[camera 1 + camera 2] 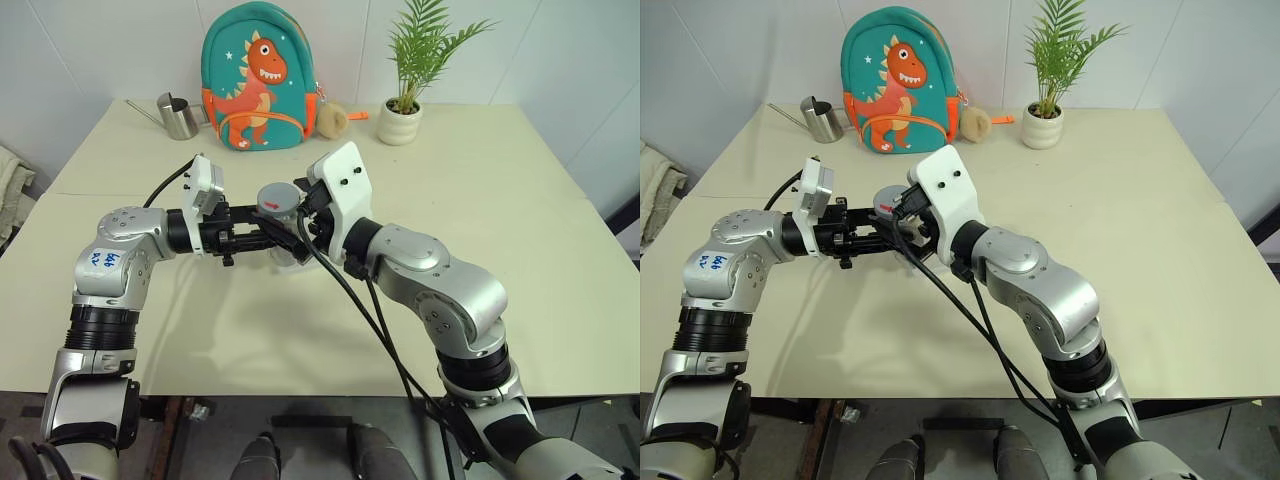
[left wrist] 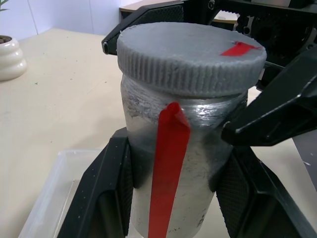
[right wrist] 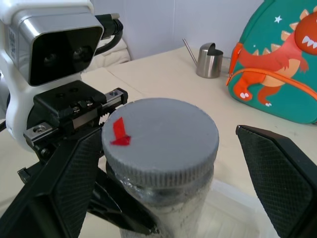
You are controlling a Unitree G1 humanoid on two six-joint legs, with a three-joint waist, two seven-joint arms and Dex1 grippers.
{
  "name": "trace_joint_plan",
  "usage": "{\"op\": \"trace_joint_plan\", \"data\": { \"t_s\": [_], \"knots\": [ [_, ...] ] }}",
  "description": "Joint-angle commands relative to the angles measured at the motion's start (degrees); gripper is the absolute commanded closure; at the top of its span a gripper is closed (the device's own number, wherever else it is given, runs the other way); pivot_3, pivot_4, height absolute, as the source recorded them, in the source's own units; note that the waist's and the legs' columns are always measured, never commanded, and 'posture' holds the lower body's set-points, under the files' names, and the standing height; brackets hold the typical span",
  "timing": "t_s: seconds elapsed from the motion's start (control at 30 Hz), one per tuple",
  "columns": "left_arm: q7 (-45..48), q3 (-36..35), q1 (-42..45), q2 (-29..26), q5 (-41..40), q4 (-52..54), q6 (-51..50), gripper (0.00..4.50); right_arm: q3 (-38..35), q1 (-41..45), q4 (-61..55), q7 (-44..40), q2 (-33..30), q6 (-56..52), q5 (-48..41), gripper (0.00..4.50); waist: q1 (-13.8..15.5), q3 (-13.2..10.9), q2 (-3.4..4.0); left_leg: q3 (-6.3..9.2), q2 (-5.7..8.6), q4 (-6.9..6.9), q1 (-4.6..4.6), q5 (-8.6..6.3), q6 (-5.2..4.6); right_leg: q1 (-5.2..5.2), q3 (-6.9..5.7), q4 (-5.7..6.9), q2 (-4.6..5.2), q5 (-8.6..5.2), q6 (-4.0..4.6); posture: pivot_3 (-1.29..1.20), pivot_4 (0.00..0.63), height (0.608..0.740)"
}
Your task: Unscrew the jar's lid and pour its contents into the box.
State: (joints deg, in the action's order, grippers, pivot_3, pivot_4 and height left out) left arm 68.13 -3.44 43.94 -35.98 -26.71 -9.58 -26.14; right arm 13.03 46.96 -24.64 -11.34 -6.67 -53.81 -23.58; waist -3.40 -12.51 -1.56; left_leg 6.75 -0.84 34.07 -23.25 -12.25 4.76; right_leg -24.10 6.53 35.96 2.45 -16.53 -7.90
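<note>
The right end effector (image 3: 163, 168) stands wide open with nothing in it, one finger either side of the lid (image 3: 161, 141), at about 9 and 3 o'clock in its wrist view and clear of the ribbed rim. It is the nearer arm for the twist, so I judge the coming move to be closing on that lid. The left end effector (image 2: 173, 193), coming in from 9 o'clock in the head view, is clamped on the jar (image 2: 173, 163), which it holds upright above the box (image 2: 59, 188) on the worktop (image 1: 480, 200).
</note>
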Motion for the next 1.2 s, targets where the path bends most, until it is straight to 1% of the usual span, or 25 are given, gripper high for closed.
{"op": "trace_joint_plan", "data": {
  "t_s": [0.03, 0.2, 0.53, 0.63, 0.67, 0.73, 0.77, 0.97, 1.07, 1.2],
  "knots": [
    [0.52, -0.47, 0.39, -0.57, -0.60, 1.28, 0.77, 2.64, -0.69, 1.08, -1.26, -0.42, 0.95, 2.55, 0.86, 0.00, -0.01, 0.00, 0.00, 0.00, 0.00, 0.00, 0.00, 0.00, 0.00, 0.00, 0.00, 0.00, 0.00, 0.00, 0.00, 0.00, 0.150, 0.740],
    [0.83, -0.28, 0.35, -0.70, -0.50, 1.29, 0.55, 2.64, -1.15, 1.21, -0.90, -0.97, 1.35, 4.37, 1.37, 0.00, -0.05, 0.00, 0.00, 0.00, -0.01, -0.01, 0.00, 0.00, 0.00, -0.03, 0.00, 0.02, -0.01, 0.00, 0.00, 0.00, 0.150, 0.740],
    [0.73, -0.44, 0.52, -0.55, -0.43, 1.22, 1.16, 2.64, -1.04, 0.90, -0.69, -2.59, 1.76, 3.33, 0.71, 0.00, -0.03, 0.00, 0.00, 0.00, -0.01, -0.02, -0.01, 0.00, 0.00, -0.03, 0.00, 0.01, -0.01, 0.00, 0.01, 0.00, 0.150, 0.740],
    [0.66, -0.48, 0.52, -0.51, -0.48, 1.29, 1.18, 2.64, -0.99, 0.76, -0.92, -3.19, 1.83, 3.69, 0.68, 0.63, -0.04, 0.00, 0.00, 0.00, -0.01, -0.02, -0.01, 0.00, 0.00, -0.03, 0.00, 0.01, -0.01, 0.00, 0.01, 0.00, 0.150, 0.740],
    [0.64, -0.48, 0.51, -0.51, -0.49, 1.33, 1.17, 2.64, -1.01, 0.73, -0.97, -3.29, 1.85, 3.71, 0.71, 0.92, -0.04, 0.00, 0.00, 0.00, -0.01, -0.02, -0.01, 0.00, 0.00, -0.03, 0.00, 0.01, -0.01, -0.01, 0.01, 0.00, 0.150, 0.740],
    [0.63, -0.54, 0.40, -0.48, -0.63, 1.41, 1.07, 2.64, -1.29, 0.89, -1.07, -3.80, 1.91, 4.16, 0.59, 1.67, -0.05, 0.00, 0.00, 0.00, -0.01, -0.02, -0.01, 0.00, 0.00, -0.03, 0.00, 0.01, -0.01, -0.01, 0.01, 0.00, 0.150, 0.740],
    [0.64, -0.55, 0.39, -0.49, -0.68, 1.40, 1.06, 2.64, -1.37, 0.96, -1.06, -3.96, 1.94, 4.29, 0.56, 1.93, -0.03, 0.00, 0.00, 0.00, -0.01, -0.02, -0.01, 0.00, 0.00, -0.03, 0.00, 0.01, -0.01, -0.01, 0.01, 0.00, 0.150, 0.740],
    [1.24, -0.63, -0.13, -0.62, -0.80, 0.82, 1.55, 2.64, -2.53, 1.80, -1.22, -6.92, 2.03, 4.39, -1.84, 1.94, -0.04, 0.00, 0.00, 0.00, -0.01, -0.03, -0.01, 0.00, 0.00, -0.04, 0.00, 0.01, -0.01, -0.01, 0.01, 0.00, 0.150, 0.740],
    [2.07, -0.63, -0.12, -0.57, -0.77, -0.05, 2.14, 2.64, -2.77, 2.16, -1.85, -11.02, 1.24, 3.83, -4.67, 1.94, -0.02, 0.00, 0.00, 0.00, 0.00, -0.02, -0.02, 0.00, 0.00, -0.04, 0.00, 0.00, -0.01, -0.01, 0.01, 0.00, 0.150, 0.740],
    [4.06, -0.34, 0.66, -0.52, -0.32, -2.41, 3.33, 2.64, -2.66, 2.88, -2.43, -18.80, -1.05, 3.79, -8.57, 1.94, -0.03, 0.00, 0.00, 0.00, 0.00, -0.03, -0.02, 0.00, 0.00, -0.04, 0.00, -0.01, 0.00, -0.01, 0.01, 0.00, 0.150, 0.740]
  ]
}}
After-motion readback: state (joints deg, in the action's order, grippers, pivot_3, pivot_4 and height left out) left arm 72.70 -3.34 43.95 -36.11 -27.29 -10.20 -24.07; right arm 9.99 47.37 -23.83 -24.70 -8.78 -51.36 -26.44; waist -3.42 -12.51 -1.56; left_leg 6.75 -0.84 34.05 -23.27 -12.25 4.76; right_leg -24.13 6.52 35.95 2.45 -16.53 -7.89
